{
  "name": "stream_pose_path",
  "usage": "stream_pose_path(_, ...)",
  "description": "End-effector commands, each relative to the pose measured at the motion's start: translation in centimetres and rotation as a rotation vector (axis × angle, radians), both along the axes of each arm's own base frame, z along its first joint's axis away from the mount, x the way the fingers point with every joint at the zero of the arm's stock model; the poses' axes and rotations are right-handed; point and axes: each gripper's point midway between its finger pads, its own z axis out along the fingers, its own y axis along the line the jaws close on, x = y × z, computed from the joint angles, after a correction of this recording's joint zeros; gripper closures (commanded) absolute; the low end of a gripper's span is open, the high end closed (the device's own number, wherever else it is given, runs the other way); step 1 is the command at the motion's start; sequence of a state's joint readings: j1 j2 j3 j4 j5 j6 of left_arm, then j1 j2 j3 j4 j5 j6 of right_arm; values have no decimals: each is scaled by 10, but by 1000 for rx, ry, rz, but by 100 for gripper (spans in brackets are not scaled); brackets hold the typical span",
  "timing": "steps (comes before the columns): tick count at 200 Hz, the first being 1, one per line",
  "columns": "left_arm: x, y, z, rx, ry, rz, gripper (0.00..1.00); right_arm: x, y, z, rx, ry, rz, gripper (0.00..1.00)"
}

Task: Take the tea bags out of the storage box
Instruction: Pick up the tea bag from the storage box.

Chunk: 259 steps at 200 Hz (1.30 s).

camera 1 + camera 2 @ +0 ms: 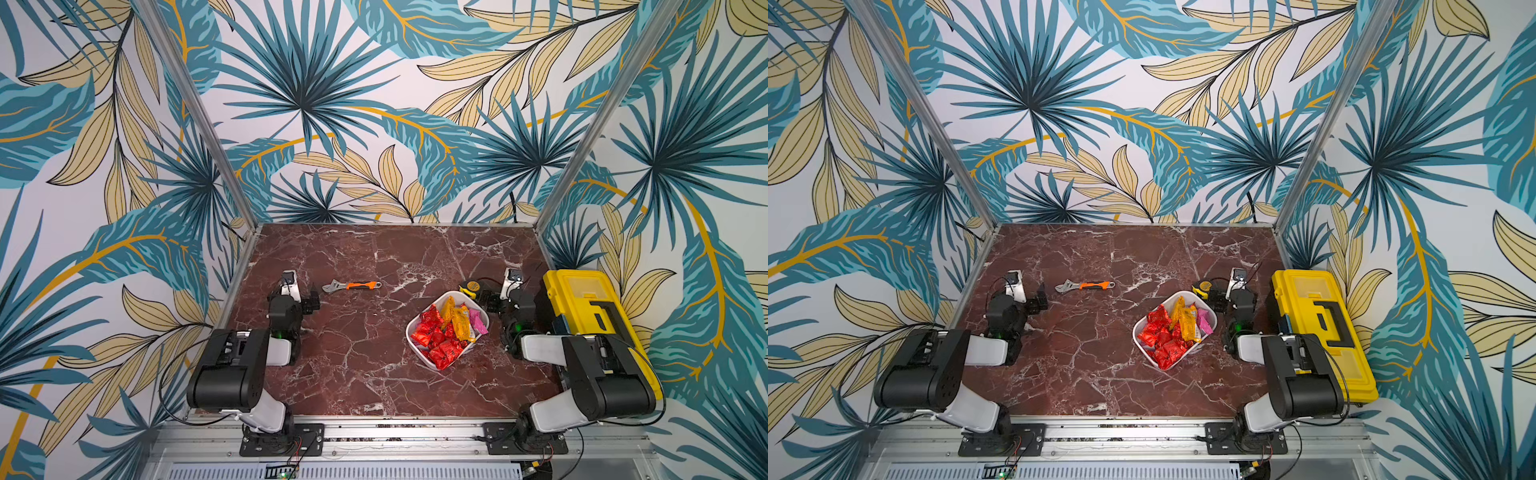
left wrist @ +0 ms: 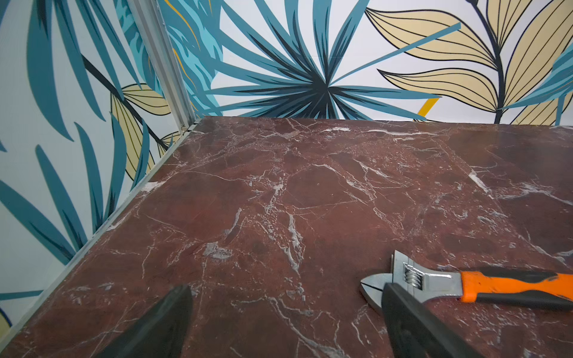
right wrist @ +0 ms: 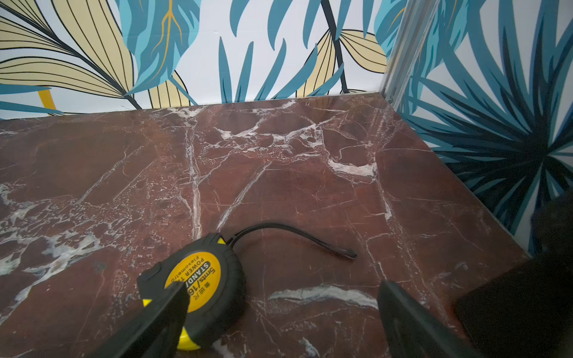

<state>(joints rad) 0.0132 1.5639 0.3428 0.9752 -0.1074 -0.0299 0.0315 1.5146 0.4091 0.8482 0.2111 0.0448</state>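
Both pairs of jaws stand wide, empty; the storage box [image 1: 419,351] of tea bags [image 1: 440,336], running near-left to far-right, lies just left of the right arm [image 1: 519,305]

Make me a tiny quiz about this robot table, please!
1. True or false: all the tea bags sit in the white storage box.
2. Which tool lies nearest the left gripper? A hammer, B adjustable wrench, C scissors.
3. Fill in: the left gripper and right gripper are both ____.
Key: 1 true; 2 B; 3 open.
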Motion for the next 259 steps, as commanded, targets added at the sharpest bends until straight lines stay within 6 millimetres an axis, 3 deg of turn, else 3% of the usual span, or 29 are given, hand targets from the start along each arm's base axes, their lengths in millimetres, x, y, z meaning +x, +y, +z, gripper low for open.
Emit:
stream_pose_path(1,7,0,10,11,-25,-10,0,-1,1,5,9,-21,2,1)
stream_pose_path(92,7,0,10,3,-25,-15,0,-2,1,5,7,-23,3,1)
stream_pose_path(109,6,5,13,-7,-34,7,0,-7,-5,22,-6,-49,-28,1)
stream_pose_path(130,1,19,25,-18,-39,90,0,-23,-19,57,13,-78,-115,1)
stream_pose_path(150,-2,19,43,-13,-39,94,0,-39,-19,92,46,-157,-122,1)
stream_pose_path(165,-8,21,61,-24,-61,111,0,-50,-17,107,89,-177,-120,1)
stream_pose_path(189,-17,20,87,-106,-95,127,0,-65,-7,117,203,-102,-94,1)
stream_pose_path(207,-23,20,96,-231,-65,154,0,-77,6,108,330,3,-74,1)
stream_pose_path(239,-24,-9,99,-382,81,41,0,-84,47,98,497,145,98,1)
stream_pose_path(259,-29,-31,101,-493,148,-41,0,-97,64,91,560,266,139,7)
